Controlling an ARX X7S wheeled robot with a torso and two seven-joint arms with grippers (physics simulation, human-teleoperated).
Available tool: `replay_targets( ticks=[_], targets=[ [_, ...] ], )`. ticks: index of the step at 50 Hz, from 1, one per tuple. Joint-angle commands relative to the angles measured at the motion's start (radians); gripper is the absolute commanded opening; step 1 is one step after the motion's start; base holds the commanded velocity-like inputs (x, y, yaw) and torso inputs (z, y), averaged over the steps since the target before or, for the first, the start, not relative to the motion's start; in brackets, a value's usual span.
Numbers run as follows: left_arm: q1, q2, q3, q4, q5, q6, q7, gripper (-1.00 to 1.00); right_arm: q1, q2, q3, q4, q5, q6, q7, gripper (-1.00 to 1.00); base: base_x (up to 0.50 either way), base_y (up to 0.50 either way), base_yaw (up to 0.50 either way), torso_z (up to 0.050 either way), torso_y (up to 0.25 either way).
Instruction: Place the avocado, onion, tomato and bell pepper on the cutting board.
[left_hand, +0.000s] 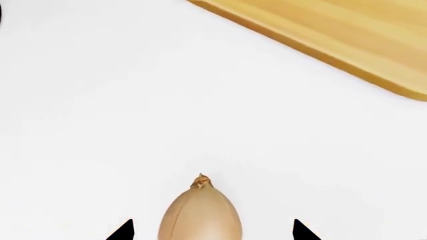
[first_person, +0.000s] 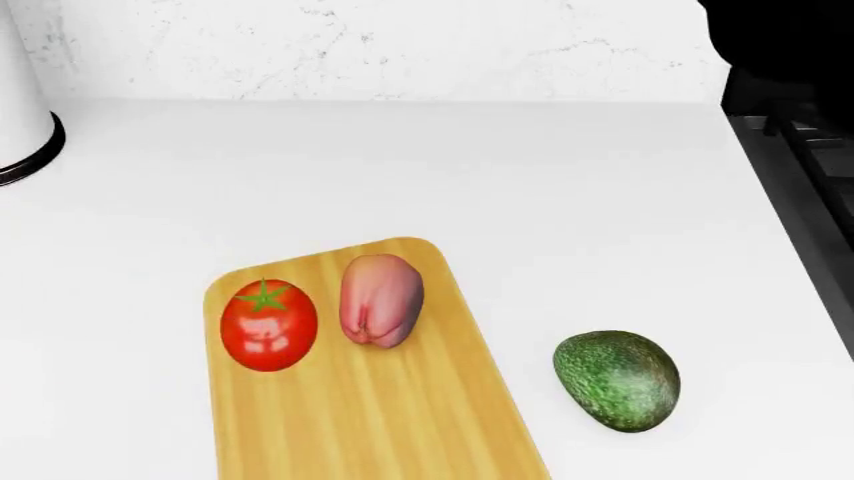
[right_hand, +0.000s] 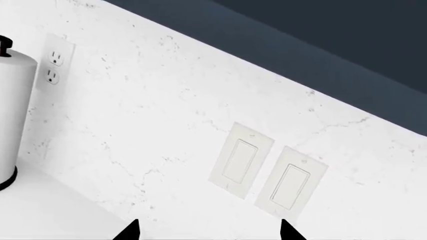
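Your left tool (left_hand: 212, 231) sits with its two dark fingertips spread wide on either side of the onion (left_hand: 200, 212), with white desk showing in the gaps, so nothing is gripped yet. Your right tool (right_hand: 208, 229) is also spread apart and holds nothing; it faces the marble wall with its switch plates (right_hand: 267, 175), well away from the work.

On the cutting board (first_person: 387, 430) the tomato (first_person: 268, 324) and the bell pepper (first_person: 380, 299) lie close together near the far end. The avocado (first_person: 617, 379) rests on the desk just beside the board's right edge. The onion does not show in the head view, so you cannot judge its place on the desk from there.

The onion is smooth and tapered, and I judge that closing on its narrow end would squeeze it out and send it rolling. Take it across its widest part. In the left wrist view the board's edge (left_hand: 320, 45) stands up from the desk, so a low carry could clip it; lift clear first.

The near half of the board is bare, which gives you room. Set down away from the tomato and pepper, since a nudge could roll either one off the board.
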Motion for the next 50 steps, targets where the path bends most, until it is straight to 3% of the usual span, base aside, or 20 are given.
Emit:
replay_targets(
  ticks=[1, 22, 34, 35, 44, 50],
  targets=[
    [0.112, -0.025, -0.047, 0.021, 0.151, 0.042, 0.127, 1.0, -0.007, 0.009, 0.003, -0.012, 0.003, 0.002, 0.007, 1.0, 0.0, 0.0, 0.0, 0.0, 0.0],
    [0.279, -0.096, -0.044, 0.094, 0.412, 0.14, 0.293, 1.0, -0.003, 0.012, 0.01, -0.025, 0.011, 0.014, 0.021, 1.0, 0.0, 0.0, 0.0, 0.0, 0.0],
    [0.304, -0.098, -0.039, 0.089, 0.473, 0.155, 0.321, 1.0, -0.003, 0.025, 0.017, -0.04, 0.019, 0.022, 0.029, 1.0, 0.0, 0.0, 0.0, 0.0, 0.0],
    [0.302, -0.094, -0.04, 0.087, 0.477, 0.157, 0.319, -1.0, -0.002, 0.027, 0.017, -0.04, 0.019, 0.023, 0.03, 1.0, 0.0, 0.0, 0.0, 0.0, 0.0],
    [0.246, -0.052, -0.065, 0.089, 0.465, 0.11, 0.301, -1.0, 0.0, 0.023, 0.015, -0.033, 0.012, 0.023, 0.024, 1.0, 0.0, 0.0, 0.0, 0.0, 0.0],
    [0.144, 0.035, -0.092, 0.076, 0.399, 0.062, 0.277, -1.0, 0.007, 0.018, 0.012, -0.029, 0.006, 0.027, 0.021, 1.0, 0.0, 0.0, 0.0, 0.0, 0.0]
  ],
)
